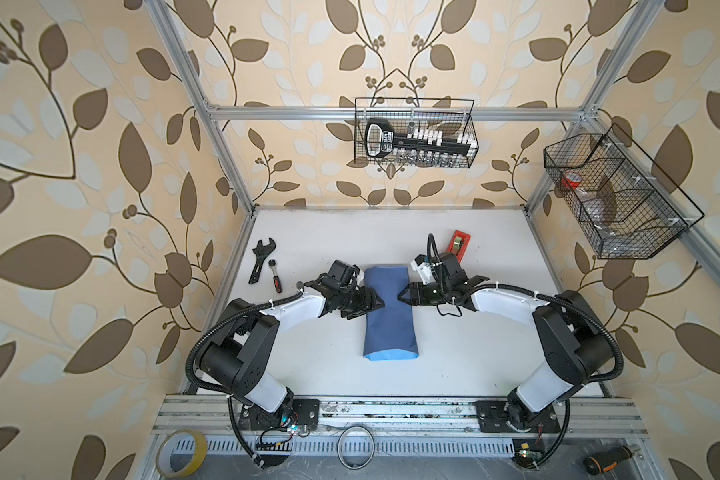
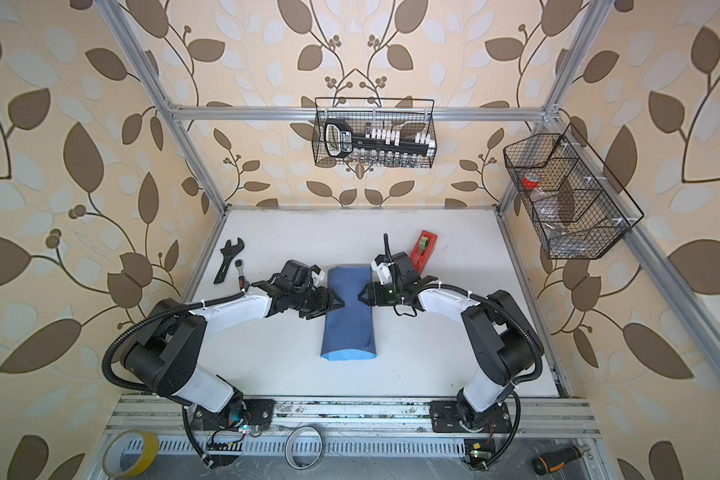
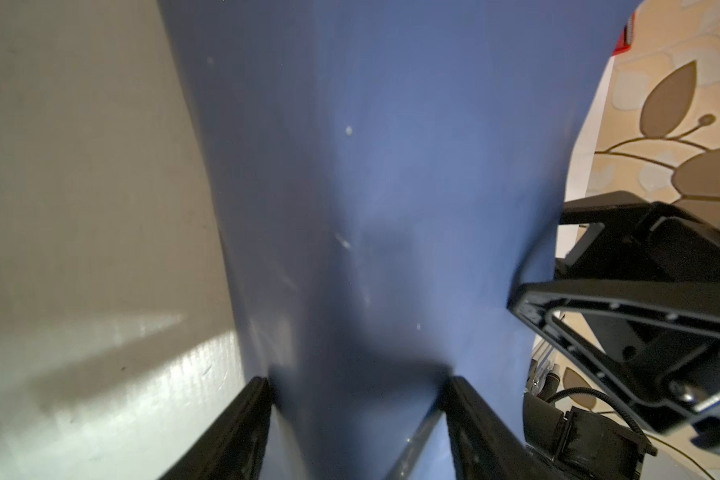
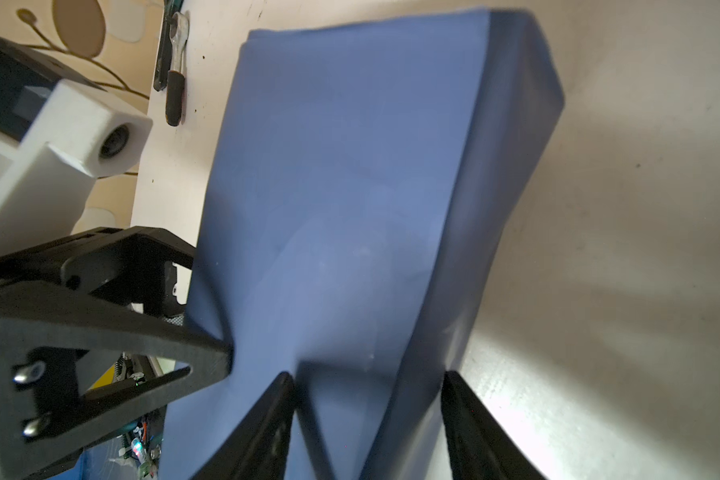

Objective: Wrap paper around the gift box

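The paper (image 1: 389, 320) (image 2: 348, 320) lies mid-table folded into a long tube, slate-blue outside with a light-blue strip at its near end. The gift box is hidden inside it. My left gripper (image 1: 371, 309) (image 2: 335, 305) is at the tube's left edge, open, with both fingertips against the paper (image 3: 391, 166). My right gripper (image 1: 402, 296) (image 2: 360, 296) faces it at the right edge, also open with its tips on the paper (image 4: 350, 166). In the wrist views the left gripper (image 3: 358, 378) and the right gripper (image 4: 368, 374) each straddle a stretch of the wrap. The left fingers (image 4: 163, 336) dent the paper's side.
A red tape dispenser (image 1: 458, 245) (image 2: 424, 247) stands behind my right wrist. An adjustable wrench (image 1: 260, 259) and a ratchet (image 1: 275, 276) lie at the far left of the table. Wire baskets (image 1: 416, 133) (image 1: 616, 195) hang on the frame. A yellow tape roll (image 1: 181, 453) sits below the front rail.
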Tool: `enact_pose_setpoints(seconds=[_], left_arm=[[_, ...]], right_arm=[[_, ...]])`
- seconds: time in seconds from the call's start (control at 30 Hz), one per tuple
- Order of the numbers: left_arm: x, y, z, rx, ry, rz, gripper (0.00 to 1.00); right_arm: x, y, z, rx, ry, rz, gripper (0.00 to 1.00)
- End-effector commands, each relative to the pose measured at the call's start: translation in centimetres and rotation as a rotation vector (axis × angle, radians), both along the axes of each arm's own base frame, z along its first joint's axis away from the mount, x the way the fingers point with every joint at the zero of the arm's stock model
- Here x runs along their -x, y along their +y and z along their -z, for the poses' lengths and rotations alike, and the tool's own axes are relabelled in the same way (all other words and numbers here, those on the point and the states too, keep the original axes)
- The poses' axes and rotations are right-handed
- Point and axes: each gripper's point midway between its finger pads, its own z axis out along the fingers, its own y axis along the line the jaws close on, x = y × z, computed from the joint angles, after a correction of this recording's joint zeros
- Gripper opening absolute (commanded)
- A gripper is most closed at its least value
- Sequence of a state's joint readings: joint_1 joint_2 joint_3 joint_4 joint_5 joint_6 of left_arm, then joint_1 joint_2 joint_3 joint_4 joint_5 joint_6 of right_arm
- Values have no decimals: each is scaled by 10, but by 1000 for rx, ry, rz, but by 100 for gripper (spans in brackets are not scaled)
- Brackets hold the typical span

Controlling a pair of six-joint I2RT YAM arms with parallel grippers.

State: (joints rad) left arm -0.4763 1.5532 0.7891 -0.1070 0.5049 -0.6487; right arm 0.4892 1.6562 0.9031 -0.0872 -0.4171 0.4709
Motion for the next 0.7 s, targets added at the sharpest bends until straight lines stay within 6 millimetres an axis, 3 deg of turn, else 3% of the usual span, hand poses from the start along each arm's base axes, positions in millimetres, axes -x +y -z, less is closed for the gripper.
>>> enact_pose_setpoints(seconds=[0.0,0.13,0.37,0.57,0.67], left_arm=[[22,23,44,-141,94,-17,67],[21,26,44,-151,83,-28,66],[21,27,43,-158,73,-31,66],[21,29,44,-168,73,-34,66],[20,28,44,-168,72,-33,66]], right_arm=[[-3,-9,-8,50,-8,13,62],[-11,-22,-31,57,-59,48,68],[-33,-67,-62,64,-132,181,72],[-73,-111,-87,6,-180,355,73],[-94,-131,-91,4,-178,424,73]])
